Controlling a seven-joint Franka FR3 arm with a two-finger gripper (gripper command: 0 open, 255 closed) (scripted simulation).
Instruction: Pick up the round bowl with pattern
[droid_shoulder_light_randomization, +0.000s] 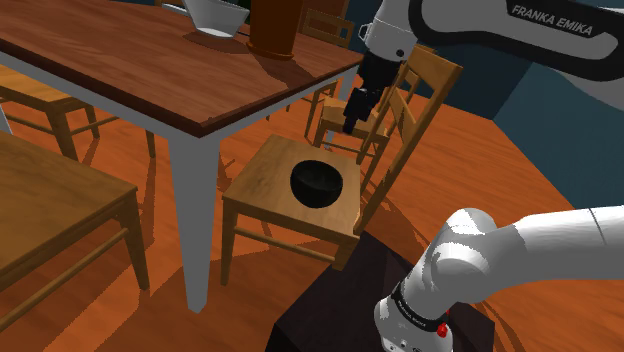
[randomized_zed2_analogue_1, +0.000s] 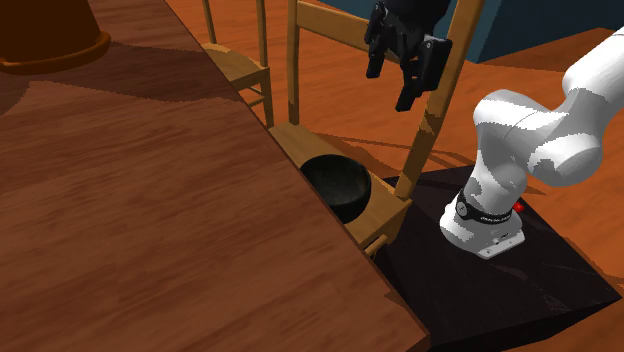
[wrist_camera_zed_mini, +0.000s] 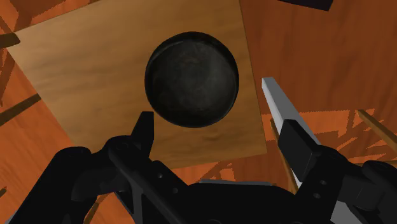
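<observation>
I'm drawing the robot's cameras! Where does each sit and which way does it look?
Shoulder view: beside the stand, looking down at the chair; arm and pincer show.
Second exterior view: over the table, facing the arm; arm, pincer show.
Wrist view: on the pincer, looking down; its open fingers show.
All share the dark bowl.

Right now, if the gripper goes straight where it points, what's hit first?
Likely the dark bowl on the chair seat, below the open gripper; nothing shows between them, though depth is unclear.
</observation>
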